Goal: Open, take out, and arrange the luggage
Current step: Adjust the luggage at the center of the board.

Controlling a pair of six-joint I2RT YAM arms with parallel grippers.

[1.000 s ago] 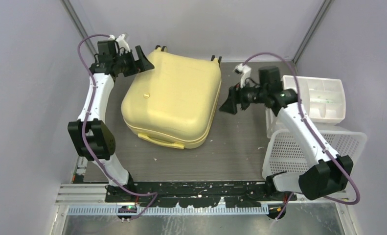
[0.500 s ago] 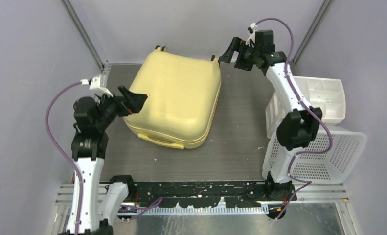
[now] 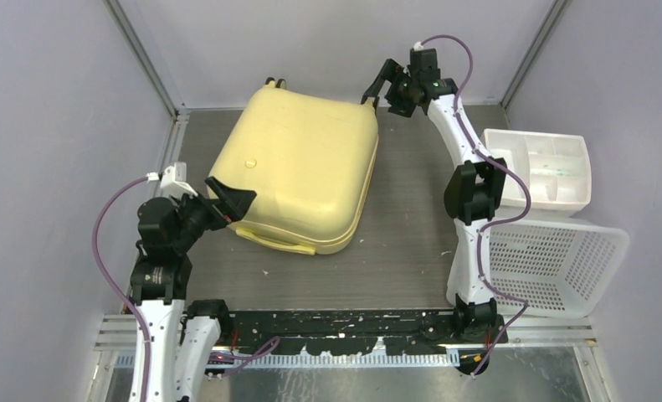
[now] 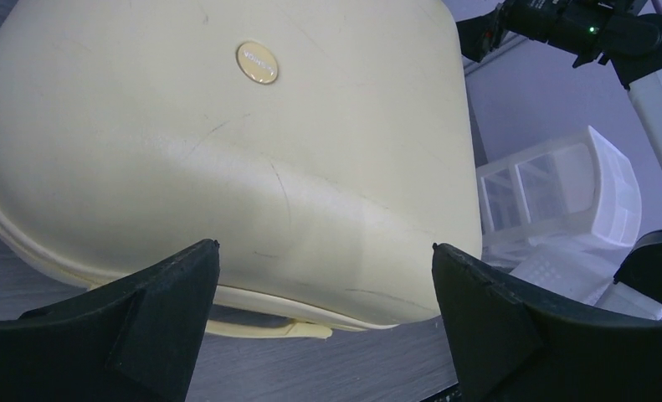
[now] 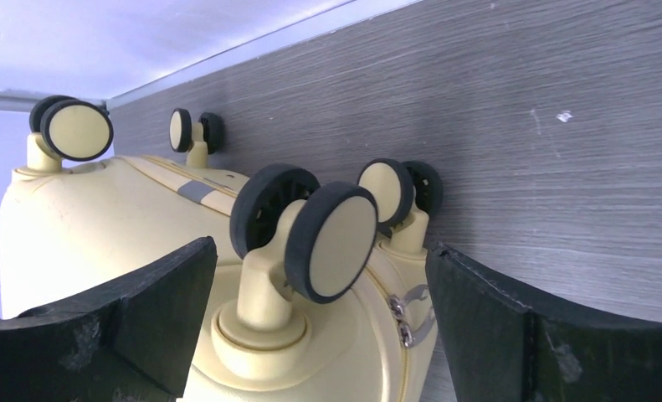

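Top external: the left hand (image 3: 231,195) is now brought down to the near-left corner of the closed luggage (image 3: 302,159) lying on the table (image 3: 402,243), the right hand (image 3: 384,90) is swung round to its far wheels (image 5: 327,239), and both are spread wide and empty, so an opening grip is seemingly being set up.

Bright, even, diffuse light from overhead, with no harsh glare. The luggage (image 3: 302,167) throws only a thin soft shadow on the tabletop (image 3: 402,243); its shell carries a gentle sheen in the left wrist view. Both wrist views keep straight lines about straight toward their edges
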